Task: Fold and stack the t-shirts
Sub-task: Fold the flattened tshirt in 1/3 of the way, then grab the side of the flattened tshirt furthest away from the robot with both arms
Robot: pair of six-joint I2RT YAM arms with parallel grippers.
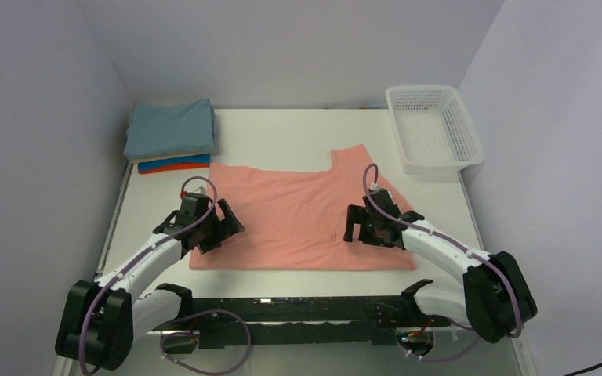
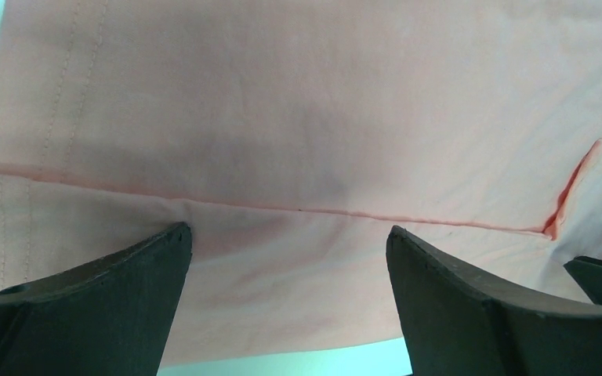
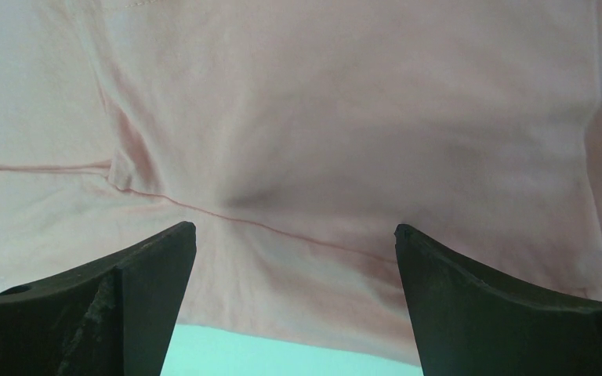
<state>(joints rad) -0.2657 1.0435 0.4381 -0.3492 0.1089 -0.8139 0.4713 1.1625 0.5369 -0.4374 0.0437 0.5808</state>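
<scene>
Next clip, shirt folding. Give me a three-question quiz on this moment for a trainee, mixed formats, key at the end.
1. True or false: the left gripper and the right gripper are both shut on the pink shirt.
2. Which colour lies on top of the folded stack? A teal, B orange-red, C cream.
3. Fill in: the white basket stands at the far ___ corner of the table.
Key: 1 false, both stand open over the shirt. 2 A. 3 right.
</scene>
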